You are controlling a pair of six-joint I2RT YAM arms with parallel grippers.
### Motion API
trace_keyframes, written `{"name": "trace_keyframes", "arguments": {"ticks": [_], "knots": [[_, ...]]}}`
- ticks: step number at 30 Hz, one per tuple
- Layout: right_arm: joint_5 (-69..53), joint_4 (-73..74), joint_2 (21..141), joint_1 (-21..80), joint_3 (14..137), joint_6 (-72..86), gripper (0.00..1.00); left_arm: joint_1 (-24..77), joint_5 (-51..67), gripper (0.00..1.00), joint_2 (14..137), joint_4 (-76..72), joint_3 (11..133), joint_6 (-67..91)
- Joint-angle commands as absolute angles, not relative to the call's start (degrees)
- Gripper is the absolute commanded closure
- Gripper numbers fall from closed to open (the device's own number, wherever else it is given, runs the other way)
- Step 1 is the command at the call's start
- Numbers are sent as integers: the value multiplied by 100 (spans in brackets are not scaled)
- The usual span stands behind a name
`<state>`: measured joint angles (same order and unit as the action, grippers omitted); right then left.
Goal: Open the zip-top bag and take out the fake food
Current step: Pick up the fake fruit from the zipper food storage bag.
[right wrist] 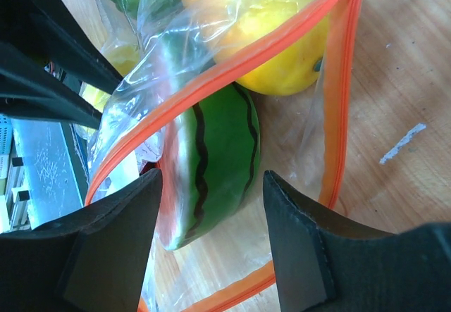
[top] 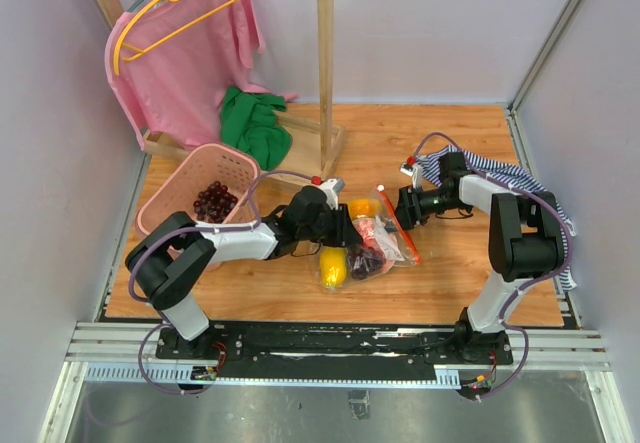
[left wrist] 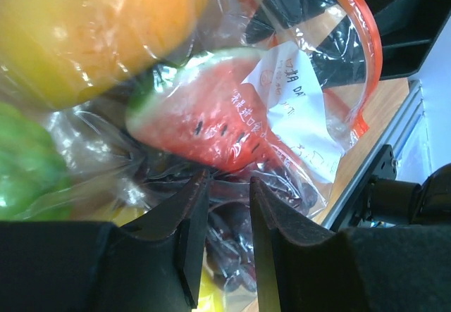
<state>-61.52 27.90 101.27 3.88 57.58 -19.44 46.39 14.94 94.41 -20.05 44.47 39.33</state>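
1. The left gripper (left wrist: 229,182) has its jaws drawn close, with only a thin slit between them. Plastic film and dark grapes show in that slit, but I cannot tell whether the fingers pinch the plastic.
2. Just ahead of those fingertips the watermelon slice (left wrist: 204,125) lies inside the bag (top: 392,248), red face up. The white label (left wrist: 289,108) is just beyond it, and a green bell pepper (left wrist: 21,157) sits off to the side.
3. The right gripper (right wrist: 211,177) stands wide open and holds nothing. Its fingers straddle the bag's mouth, the slice's green rind lies between them, and the zip strip (right wrist: 340,115) loops ahead.
4. The two grippers face each other across the bag. The orange fruit (top: 362,206) lies on the far side between them, and the yellow fruit (top: 333,266) and grape bunch (top: 365,260) lie on the near side.
5. The left arm's forearm stretches low across the table from an elbow far out to the left.
6. The right arm rises steeply from its base, folds at a high elbow and reaches back leftward.
7. A pink basket (top: 160,203) holding more grapes (top: 215,201) lies beside the left forearm. A striped cloth (top: 505,173) lies behind the right wrist.
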Motion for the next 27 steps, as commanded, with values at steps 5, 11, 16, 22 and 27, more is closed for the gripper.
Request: {"name": "trace_keyframes", "arguments": {"ticks": [5, 11, 16, 22, 27], "knots": [[-6234, 2866, 10121, 429, 5713, -1924, 39, 4860, 267, 67, 9613, -1590, 5011, 3978], [-6430, 2924, 10250, 344, 5720, -1738, 7, 4834, 222, 89, 10503, -1342, 5529, 3771], [-6611, 3078, 10360, 201, 5697, -1628, 2, 4813, 337, 94, 10786, -1675, 5009, 4015], [-6883, 3238, 10360, 206, 5556, -1365, 1, 4621, 553, 95, 10912, -2155, 4508, 4196], [-6377, 3878, 10298, 255, 5481, -1641, 1, 4597, 852, 95, 11139, -2348, 4597, 4245]]}}
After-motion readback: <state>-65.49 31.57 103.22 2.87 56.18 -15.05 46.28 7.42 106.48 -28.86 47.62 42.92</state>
